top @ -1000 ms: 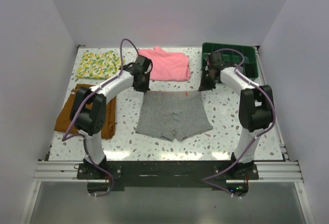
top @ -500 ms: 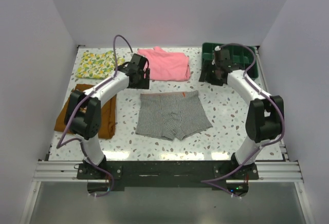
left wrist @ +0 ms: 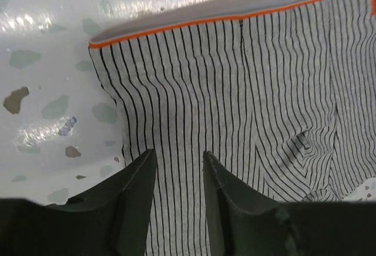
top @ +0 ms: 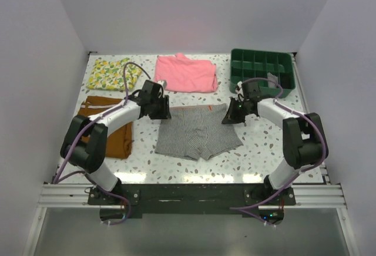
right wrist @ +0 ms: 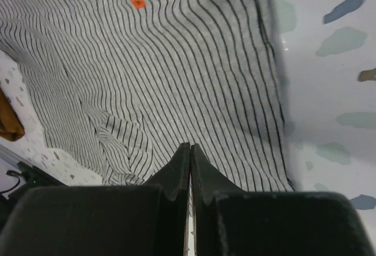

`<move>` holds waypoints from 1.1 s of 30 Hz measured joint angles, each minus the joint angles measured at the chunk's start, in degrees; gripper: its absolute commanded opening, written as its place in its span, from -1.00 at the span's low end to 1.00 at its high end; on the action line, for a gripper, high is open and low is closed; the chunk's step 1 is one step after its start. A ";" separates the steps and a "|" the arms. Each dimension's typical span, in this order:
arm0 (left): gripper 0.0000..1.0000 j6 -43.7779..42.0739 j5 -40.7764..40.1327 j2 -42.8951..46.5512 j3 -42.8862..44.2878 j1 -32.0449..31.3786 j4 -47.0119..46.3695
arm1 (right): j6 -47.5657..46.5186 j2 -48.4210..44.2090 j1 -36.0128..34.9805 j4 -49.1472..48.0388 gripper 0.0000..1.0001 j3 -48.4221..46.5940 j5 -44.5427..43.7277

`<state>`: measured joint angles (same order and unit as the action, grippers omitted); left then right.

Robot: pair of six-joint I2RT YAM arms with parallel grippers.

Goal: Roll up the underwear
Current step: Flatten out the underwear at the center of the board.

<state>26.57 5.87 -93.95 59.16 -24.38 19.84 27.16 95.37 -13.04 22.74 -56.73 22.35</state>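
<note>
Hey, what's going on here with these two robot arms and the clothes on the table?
Both arms are down at the waistband of the striped underwear, which lies flat, not yet rolled. The left gripper sits over its left corner, jaws apart. The right gripper is at the right edge, jaws shut; whether they pinch fabric is unclear.

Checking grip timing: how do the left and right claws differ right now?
The left claw has its jaws apart; the right claw has them pressed shut. The left claw faces the underwear at its left side, the right claw at its right. Both point at the striped fabric.
</note>
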 measured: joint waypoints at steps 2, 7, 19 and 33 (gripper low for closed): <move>-0.23 0.94 1.03 -0.31 -1.97 -0.02 -0.87 | 0.26 0.00 -0.92 -0.87 -1.00 0.52 0.94; -0.24 3.06 1.49 0.13 -6.56 0.00 -4.98 | 0.26 -0.44 -2.12 -1.57 -1.00 2.95 0.59; -0.30 5.88 1.14 6.27 -16.35 -0.02 -7.37 | 0.85 -9.14 -2.10 -1.31 -1.00 15.65 -4.94; 0.02 4.28 -1.86 6.34 -3.39 -0.11 0.81 | 2.21 -13.22 -2.69 2.34 -0.95 7.80 -7.96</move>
<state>30.85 4.01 -87.61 55.77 -24.49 20.64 29.36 82.15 -15.73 25.08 -48.93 14.39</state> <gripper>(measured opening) 0.508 0.034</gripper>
